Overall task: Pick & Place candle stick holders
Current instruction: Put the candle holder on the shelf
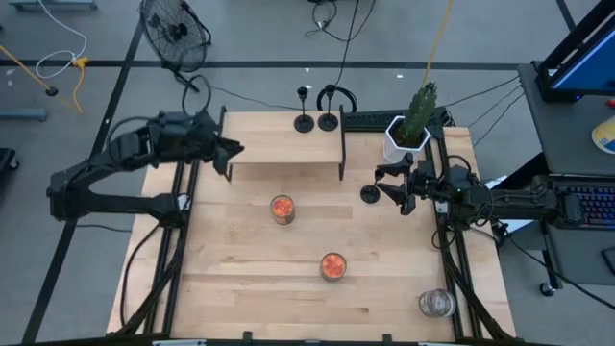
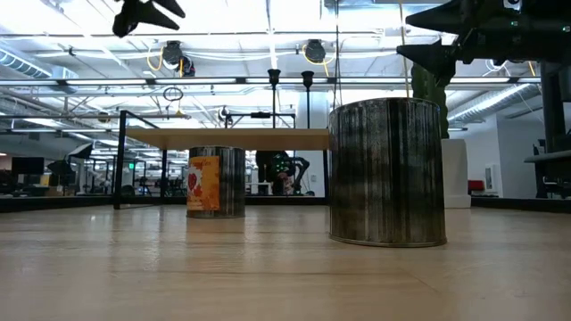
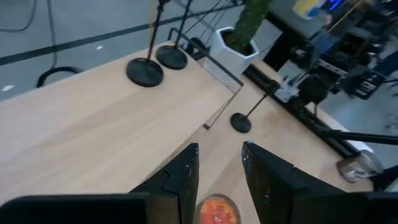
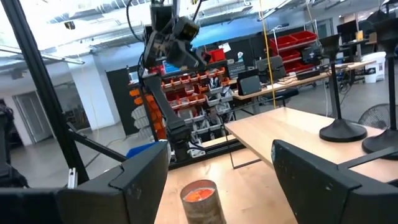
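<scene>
Two candle stick holders [image 1: 304,122] [image 1: 329,121] stand upright side by side at the back edge of a raised wooden shelf [image 1: 286,144], their round bases close together. The third candle stick holder [image 1: 370,193] stands on the table [image 1: 240,279] just off the shelf's right end, beside the right gripper [image 1: 402,197]. That gripper hovers next to it with fingers spread wide, gripping nothing. The left gripper [image 1: 231,154] hangs above the shelf's left end, fingers parted by a narrow gap, empty. Two glass jars with orange contents [image 1: 282,209] [image 1: 332,266] sit on the table in front of the shelf. A clear glass jar [image 1: 436,304] stands near the front right corner. A potted cactus [image 1: 411,125] sits behind the right arm.
</scene>
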### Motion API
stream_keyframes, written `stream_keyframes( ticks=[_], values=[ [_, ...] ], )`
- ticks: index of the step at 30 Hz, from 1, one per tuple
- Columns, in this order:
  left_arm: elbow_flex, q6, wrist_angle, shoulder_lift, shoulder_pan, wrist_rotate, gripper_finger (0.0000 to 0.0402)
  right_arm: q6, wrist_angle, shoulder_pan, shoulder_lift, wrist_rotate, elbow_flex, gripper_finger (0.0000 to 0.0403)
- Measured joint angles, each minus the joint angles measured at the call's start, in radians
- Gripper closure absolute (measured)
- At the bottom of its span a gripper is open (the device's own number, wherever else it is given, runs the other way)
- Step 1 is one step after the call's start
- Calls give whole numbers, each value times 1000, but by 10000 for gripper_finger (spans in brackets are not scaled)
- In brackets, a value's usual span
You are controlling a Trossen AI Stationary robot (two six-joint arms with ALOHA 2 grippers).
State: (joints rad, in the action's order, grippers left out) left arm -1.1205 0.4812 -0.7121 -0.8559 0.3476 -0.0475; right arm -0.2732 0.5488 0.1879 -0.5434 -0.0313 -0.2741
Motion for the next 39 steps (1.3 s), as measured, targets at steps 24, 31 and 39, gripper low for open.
stream_keyframes(
  ticks=[24,31,39],
  values=[
    [525,50,192,565,-111,-6,273,139,-528,0,-21,112,-227,128],
    [614,73,164,657,-114,-5,273,136,-806,0,-81,151,-404,128],
    [654,111,156,668,-114,-5,273,81,-1027,0,-181,221,-563,129]
  ],
)
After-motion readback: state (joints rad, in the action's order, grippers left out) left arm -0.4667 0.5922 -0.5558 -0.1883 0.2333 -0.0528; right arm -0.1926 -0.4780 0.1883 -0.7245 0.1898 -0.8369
